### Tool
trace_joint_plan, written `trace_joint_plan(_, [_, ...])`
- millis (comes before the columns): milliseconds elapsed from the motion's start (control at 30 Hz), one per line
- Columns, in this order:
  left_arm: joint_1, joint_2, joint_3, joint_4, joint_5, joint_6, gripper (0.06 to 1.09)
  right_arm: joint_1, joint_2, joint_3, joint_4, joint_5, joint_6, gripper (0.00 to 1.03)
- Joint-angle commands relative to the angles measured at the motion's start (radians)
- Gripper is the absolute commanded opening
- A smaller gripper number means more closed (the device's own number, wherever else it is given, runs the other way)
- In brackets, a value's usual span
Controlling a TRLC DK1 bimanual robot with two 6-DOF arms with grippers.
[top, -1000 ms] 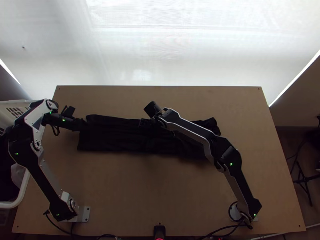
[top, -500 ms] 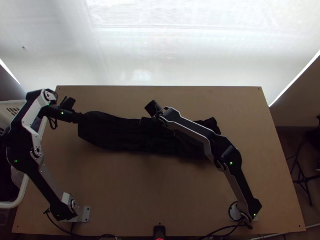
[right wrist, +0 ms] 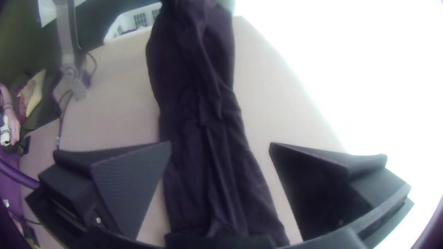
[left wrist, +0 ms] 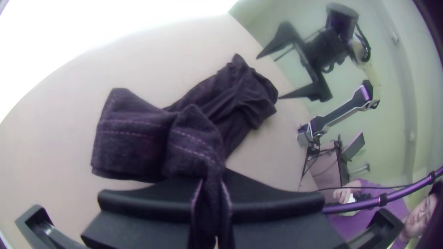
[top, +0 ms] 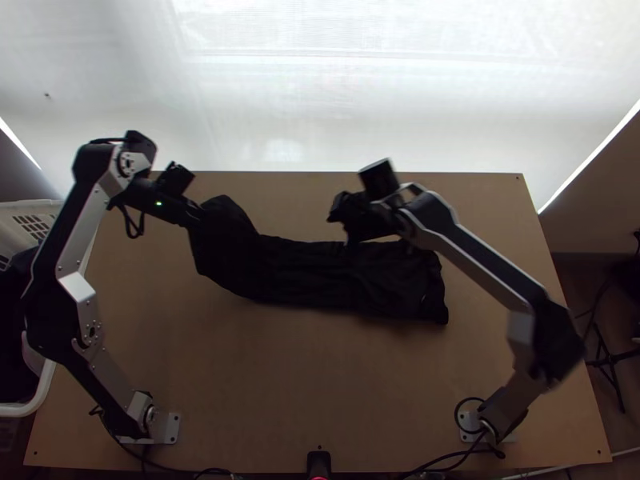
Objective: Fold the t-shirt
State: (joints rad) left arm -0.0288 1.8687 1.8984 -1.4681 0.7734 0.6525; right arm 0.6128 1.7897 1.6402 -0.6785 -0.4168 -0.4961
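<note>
one black t-shirt (top: 308,276), strip-like across our counter (top: 264,384), far half, left end clenched by left end effector (top: 196,216), right end effector (right wrist: 220,145) spread open: we should carry the held end rightward, up and over the rest.

The left arm (top: 80,228) is showing silver-grey links, black joints and a round silver hub (top: 126,164); a green light (top: 158,203) is glowing beside a looped black cable (top: 132,227). The right arm (top: 485,260) is pairing black with pale grey.
</note>
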Motion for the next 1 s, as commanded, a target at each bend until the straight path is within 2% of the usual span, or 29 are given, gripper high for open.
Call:
trace_joint_plan(0, [-0.224, 0.024, 0.041, 0.002, -0.013, -0.034, 0.09, -0.18, -0.319, -0.137, -0.052, 0.0, -0.029, 0.98])
trace_joint_plan(133, [-0.319, 0.084, 0.111, 0.008, -0.016, -0.062, 0.09, -0.269, -0.405, -0.209, -0.072, 0.0, -0.036, 0.98])
trace_joint_plan(367, [-0.448, 0.222, 0.375, 0.025, -0.013, -0.094, 0.09, -0.309, -0.515, -0.336, -0.07, 0.01, -0.015, 0.98])
trace_joint_plan(600, [-0.566, 0.277, 0.421, 0.235, -0.034, -0.189, 0.09, -0.38, -0.587, -0.422, -0.07, 0.027, 0.004, 0.98])
trace_joint_plan(967, [-0.672, 0.362, 0.43, 0.568, -0.022, -0.31, 0.09, -0.416, -0.697, -0.577, -0.069, 0.065, 0.025, 0.98])
